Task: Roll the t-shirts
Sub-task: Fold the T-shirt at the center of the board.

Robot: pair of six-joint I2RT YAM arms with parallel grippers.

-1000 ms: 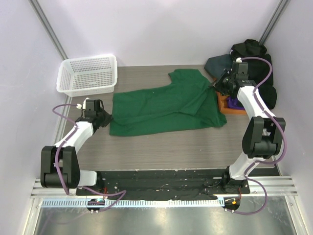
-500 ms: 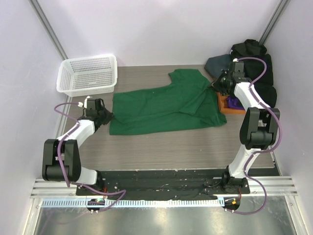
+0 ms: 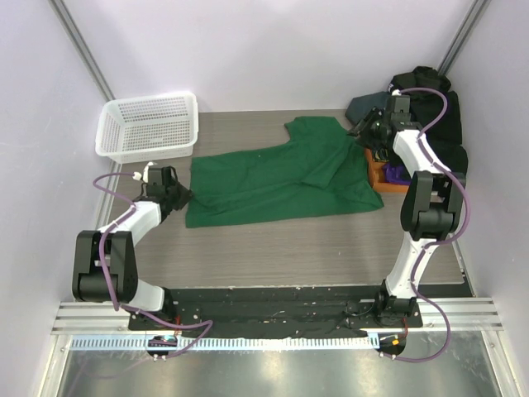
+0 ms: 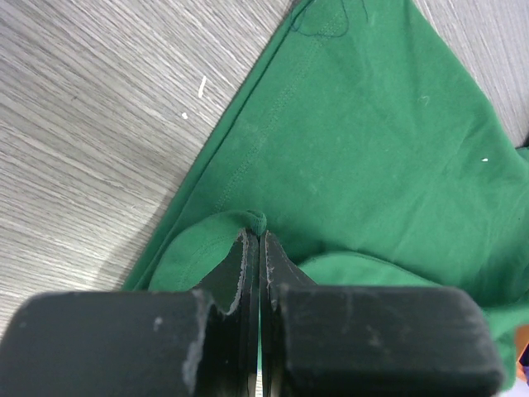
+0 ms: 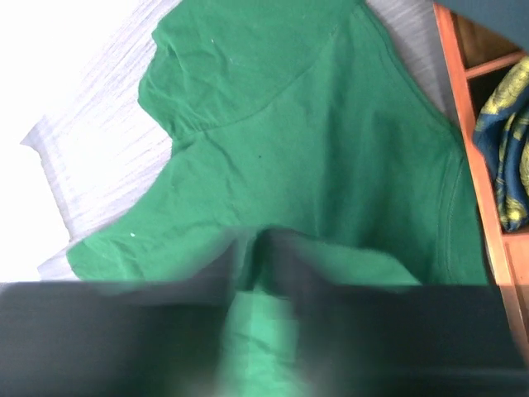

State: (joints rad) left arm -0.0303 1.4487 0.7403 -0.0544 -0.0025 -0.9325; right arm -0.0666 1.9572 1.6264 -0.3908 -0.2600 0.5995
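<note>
A dark green t-shirt (image 3: 281, 178) lies spread across the middle of the table, its right part folded over on itself. My left gripper (image 3: 180, 198) is at the shirt's left edge, shut on a small fold of the green hem (image 4: 259, 222). My right gripper (image 3: 365, 132) hovers just off the shirt's far right corner, above the cloth. In the right wrist view the shirt (image 5: 314, 124) fills the frame and my right gripper (image 5: 258, 248) is blurred, its fingers parted with nothing caught between them.
A white mesh basket (image 3: 149, 124) stands at the back left. An orange tray (image 3: 382, 175) with a blue and yellow patterned cloth (image 5: 508, 149) sits beside the shirt's right edge. A pile of dark clothes (image 3: 430, 91) fills the back right corner.
My right gripper has opened, let go of the shirt's right part and drawn back toward the far right; that cloth still stands in a raised fold. The left gripper has kept its hold.
</note>
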